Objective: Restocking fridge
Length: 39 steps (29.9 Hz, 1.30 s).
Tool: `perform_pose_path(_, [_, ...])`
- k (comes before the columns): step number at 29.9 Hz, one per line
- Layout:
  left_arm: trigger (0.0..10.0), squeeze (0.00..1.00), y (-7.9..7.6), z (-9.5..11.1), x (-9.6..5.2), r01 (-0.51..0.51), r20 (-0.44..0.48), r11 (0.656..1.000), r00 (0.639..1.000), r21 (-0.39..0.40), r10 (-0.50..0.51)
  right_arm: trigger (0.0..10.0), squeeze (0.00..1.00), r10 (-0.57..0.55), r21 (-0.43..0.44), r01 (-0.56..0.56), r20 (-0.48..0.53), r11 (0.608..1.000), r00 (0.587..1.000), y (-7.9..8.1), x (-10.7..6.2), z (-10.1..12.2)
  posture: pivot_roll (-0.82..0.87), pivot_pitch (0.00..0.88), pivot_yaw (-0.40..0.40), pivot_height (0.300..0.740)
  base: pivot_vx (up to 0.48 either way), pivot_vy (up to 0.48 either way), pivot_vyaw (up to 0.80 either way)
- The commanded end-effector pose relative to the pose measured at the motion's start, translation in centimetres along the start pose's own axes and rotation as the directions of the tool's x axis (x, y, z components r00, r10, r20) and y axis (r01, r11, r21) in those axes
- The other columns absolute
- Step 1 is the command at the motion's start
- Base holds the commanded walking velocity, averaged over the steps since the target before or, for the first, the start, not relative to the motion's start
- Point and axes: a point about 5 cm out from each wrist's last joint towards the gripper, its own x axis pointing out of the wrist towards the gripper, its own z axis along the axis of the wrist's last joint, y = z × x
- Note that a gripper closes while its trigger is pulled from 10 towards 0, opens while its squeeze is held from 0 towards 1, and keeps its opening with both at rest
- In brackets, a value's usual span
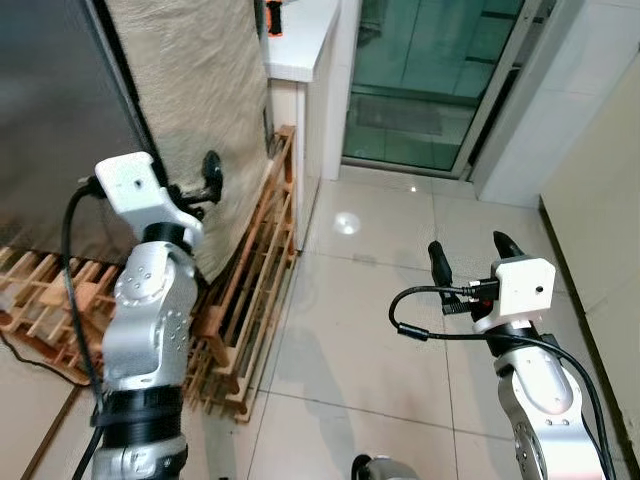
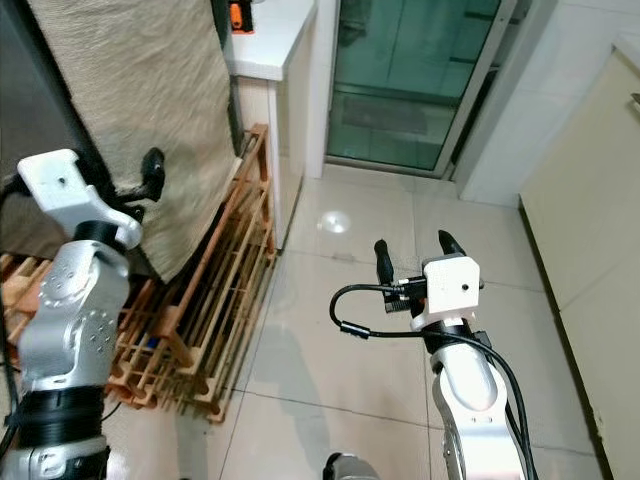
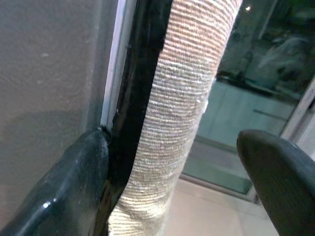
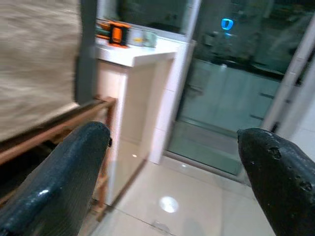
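The fridge (image 1: pixel 60 120) stands at the left, its grey side dark and a beige woven cloth (image 1: pixel 190 110) draped down its front. My left gripper (image 1: pixel 198 185) is raised against the fridge's front edge. In the left wrist view it is open (image 3: pixel 172 142), one finger (image 3: pixel 74 187) resting at the black gap beside the grey side and the cloth-covered edge (image 3: pixel 182 98) lying between the two fingers. My right gripper (image 1: pixel 470 246) hovers open over the tiled floor at the right, holding nothing, and points toward the glass door.
A wooden slatted pallet (image 1: pixel 250 300) lies under and beside the fridge. Behind it is a white counter (image 1: pixel 300 45) with an orange item (image 1: pixel 275 18). A glass sliding door (image 1: pixel 430 80) is ahead, a pale wall (image 1: pixel 600 200) at the right, and tiled floor (image 1: pixel 380 330) between.
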Motion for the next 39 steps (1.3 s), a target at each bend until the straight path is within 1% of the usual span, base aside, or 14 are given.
perform_pose_path(1, [10.0,0.00,-3.7,-0.2,1.3,0.210,-0.014,0.977,0.977,-0.038,-0.211,10.0,0.00,-0.012,-0.005,0.012,0.011,1.000,1.000,-0.2,0.2,0.2,-0.14,0.063,-0.008,0.740,0.000,0.000,0.00])
perform_pose_path(5, [10.0,0.00,-7.7,-0.7,2.3,0.402,-0.006,0.911,0.915,-0.091,-0.404,10.0,0.00,-0.025,-0.008,0.025,0.017,1.000,1.000,-0.3,0.4,0.1,-0.17,0.050,0.007,0.740,0.000,0.000,0.00])
perform_pose_path(6, [10.0,0.00,-11.2,-1.2,2.5,0.536,-0.001,0.827,0.839,-0.172,-0.544,10.0,0.00,-0.029,-0.008,0.029,0.018,1.000,0.999,-0.4,0.4,0.1,-0.18,0.042,0.012,0.740,0.000,0.000,0.00])
perform_pose_path(8, [10.0,0.00,-12.9,-1.3,2.5,0.584,0.014,0.792,0.806,-0.178,-0.592,10.0,0.00,-0.028,-0.007,0.028,0.018,1.000,0.999,-0.4,0.4,0.1,-0.18,0.042,0.012,0.740,0.000,0.000,0.00])
perform_pose_path(9, [10.0,0.00,-15.5,-1.3,2.0,0.662,0.036,0.720,0.741,-0.206,-0.671,10.0,0.00,-0.026,-0.007,0.026,0.018,1.000,0.999,-0.3,0.4,0.0,-0.20,0.037,0.012,0.740,0.000,0.000,0.00])
perform_pose_path(12, [10.0,0.00,-17.7,-1.2,1.5,0.724,0.063,0.657,0.681,-0.211,-0.730,10.0,0.00,-0.024,-0.008,0.024,0.019,1.000,1.000,-0.3,0.4,0.0,-0.20,0.037,0.012,0.740,0.000,0.000,0.00])
perform_pose_path(15, [10.0,0.00,-21.6,-0.3,-1.1,0.870,0.138,0.428,0.469,-0.246,-0.872,10.0,0.00,-0.019,-0.015,0.019,0.018,1.000,1.000,-0.2,0.3,0.0,-0.22,0.033,0.015,0.740,0.000,0.000,0.00])
perform_pose_path(17, [10.0,0.00,-21.6,0.1,-1.5,0.882,0.157,0.401,0.445,-0.248,-0.882,10.0,0.00,-0.023,-0.019,0.023,0.016,1.000,1.000,-0.3,0.1,0.0,-0.22,0.038,0.016,0.740,0.000,0.000,0.00])
perform_pose_path(20, [10.0,0.00,-20.4,0.6,-0.8,0.860,0.174,0.436,0.488,-0.266,-0.855,10.0,0.00,-0.029,-0.019,0.029,0.013,0.999,0.999,-0.3,0.1,0.0,-0.22,0.041,0.018,0.740,0.000,0.000,0.00])
perform_pose_path(24, [10.0,0.00,-12.4,0.2,1.2,0.644,0.117,0.726,0.762,-0.241,-0.636,10.0,0.00,-0.026,-0.013,0.026,0.011,1.000,1.000,-0.2,0.1,0.1,-0.17,0.052,0.008,0.740,0.000,0.000,0.00])
perform_pose_path(25, [10.0,0.00,-12.4,0.2,1.2,0.644,0.117,0.726,0.762,-0.241,-0.636,10.0,0.00,-0.026,-0.013,0.026,0.011,1.000,1.000,-0.2,0.1,0.1,-0.17,0.052,0.008,0.740,0.000,0.000,0.00])
perform_pose_path(29, [10.0,0.00,-4.5,-0.5,0.2,0.394,0.047,0.916,0.919,-0.079,-0.391,10.0,0.00,-0.046,0.029,0.046,-0.002,0.999,0.999,-0.5,0.8,0.0,-0.14,0.057,0.002,0.740,0.000,0.000,0.00])
perform_pose_path(34, [10.0,0.00,3.2,0.8,-3.4,0.093,0.097,0.996,0.991,0.009,-0.093,10.0,0.00,-0.093,0.094,0.094,-0.014,0.991,0.996,-1.6,2.9,0.0,-0.06,0.057,-0.016,0.740,0.000,0.000,0.00])
perform_pose_path(39, [10.0,0.00,8.3,0.5,-7.8,-0.134,0.064,0.988,0.990,0.083,0.129,10.0,0.00,-0.075,0.129,0.081,-0.046,0.988,0.996,-1.4,4.9,-0.2,-0.02,0.055,-0.040,0.740,0.000,0.000,0.74])
